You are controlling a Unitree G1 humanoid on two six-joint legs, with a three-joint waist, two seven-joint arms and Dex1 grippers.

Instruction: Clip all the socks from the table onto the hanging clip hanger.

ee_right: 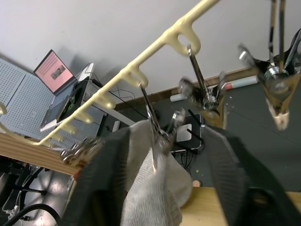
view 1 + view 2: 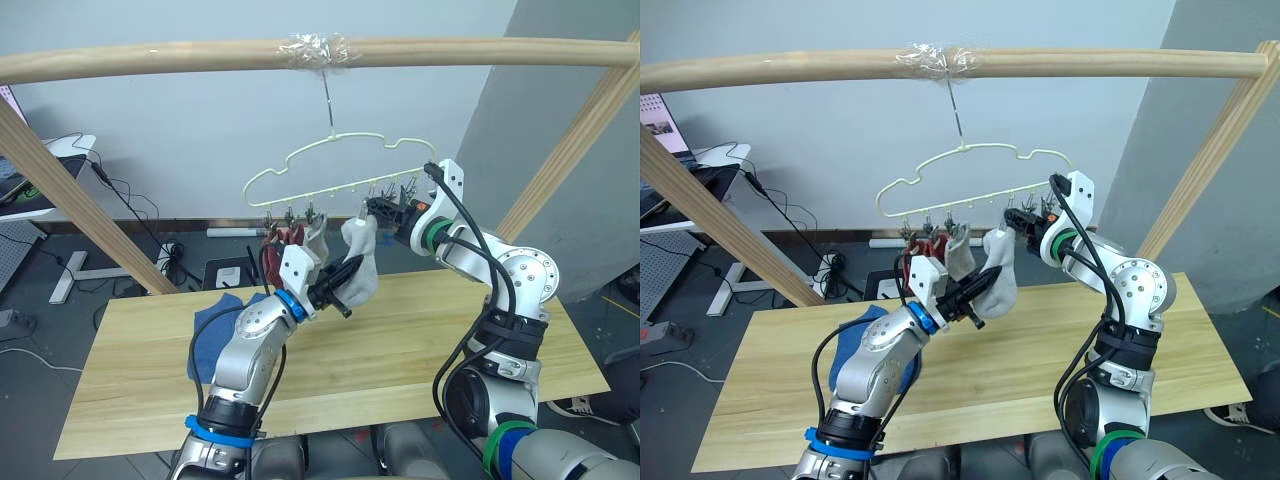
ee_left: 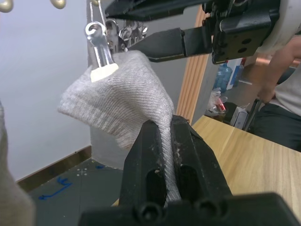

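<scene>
From the head camera, a pale-yellow clip hanger (image 2: pixel 330 165) hangs by its hook from a taped wooden pole (image 2: pixel 150 58) above a light plank table (image 2: pixel 420 340). A rust red sock (image 2: pixel 284 238) and a light grey sock (image 2: pixel 316 240) hang side by side from clips near the hanger's left end. A second light grey sock (image 2: pixel 362 262) hangs near the hanger's middle. The left gripper (image 2: pixel 345 283) reaches up from the table side and pinches the lower part of this sock. The right gripper (image 2: pixel 378 211) is raised at the hanger's row of clips, just above the sock's top edge. A blue sock (image 2: pixel 222 322) lies on the table behind the left arm.

In the left wrist view, the left gripper's two black fingers (image 3: pixel 197 160) are closed tight on a fold of grey knit fabric (image 3: pixel 122 101). A metal clip (image 3: pixel 101 49) with a pale tip bites the sock's upper corner. The right gripper's black fingers (image 3: pixel 164 43) sit just above it.

In the right wrist view, the right gripper's fingers (image 1: pixel 106 179) stand wide apart, holding nothing. The grey sock (image 1: pixel 153 193) and its clip (image 1: pixel 157 134) lie between them, under the hanger's yellow bar (image 1: pixel 141 59).
</scene>
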